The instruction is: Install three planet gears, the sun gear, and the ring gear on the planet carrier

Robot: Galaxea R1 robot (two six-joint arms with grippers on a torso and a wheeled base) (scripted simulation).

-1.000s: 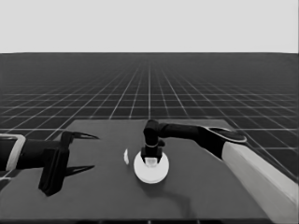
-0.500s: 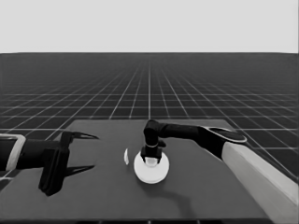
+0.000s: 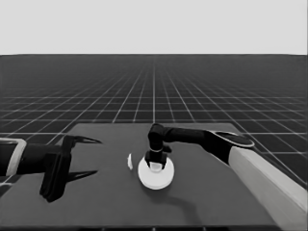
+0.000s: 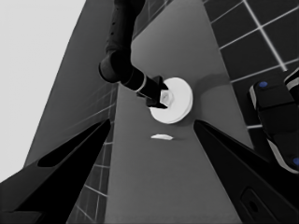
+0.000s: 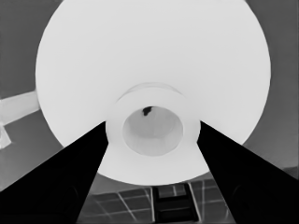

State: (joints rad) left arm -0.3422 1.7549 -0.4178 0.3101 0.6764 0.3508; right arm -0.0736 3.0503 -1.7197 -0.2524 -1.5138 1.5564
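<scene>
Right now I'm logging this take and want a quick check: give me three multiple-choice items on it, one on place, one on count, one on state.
1. Where is the right gripper?
A. Parked at the lower right corner
B. Over the hub of the larger round part
C. At the table's left end

2. How many white things lie separately on the table?
A. Two
B. Five
C. Seven

3. The left gripper is:
A. Shut on a gear
B. Shut, holding nothing
C. Open, holding nothing

Answers: 1 B, its fingers flank the hub; 2 A, only the larger round part and the thin white piece show; 3 C, its fingers stand wide apart.
</scene>
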